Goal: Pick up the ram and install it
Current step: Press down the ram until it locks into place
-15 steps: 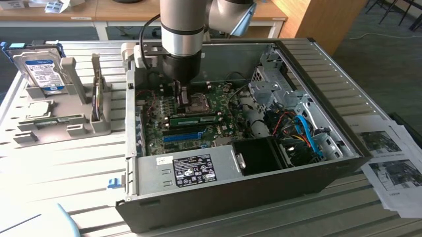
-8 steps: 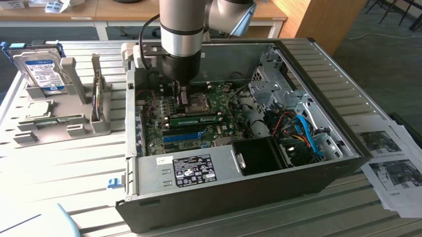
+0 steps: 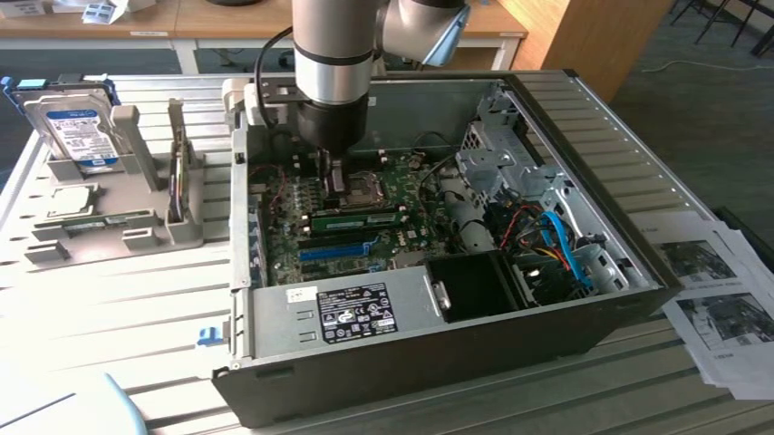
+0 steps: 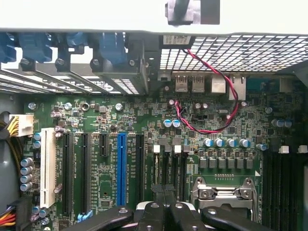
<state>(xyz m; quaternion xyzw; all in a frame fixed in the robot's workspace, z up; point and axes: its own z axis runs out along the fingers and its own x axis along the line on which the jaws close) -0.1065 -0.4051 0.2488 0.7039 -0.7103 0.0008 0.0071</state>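
In the wrist view, the gripper [image 4: 163,204] has its fingers [image 4: 153,211] drawn together over the motherboard [image 4: 144,120]; whether they pinch anything cannot be told. Beyond them, at 12 o'clock, is the case's rear grille [image 4: 250,50]. The exterior view adds the ram [image 3: 357,219], a green stick lying lengthwise over the board at 6 o'clock from the gripper [image 3: 329,177].

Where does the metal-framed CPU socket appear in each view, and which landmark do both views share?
Exterior view: the CPU socket sits on the motherboard inside the open case, directly below the robot arm.
Wrist view: the CPU socket lies between the blue slot and the dark memory slots.
Shared landmark: the blue slot, on the same motherboard.
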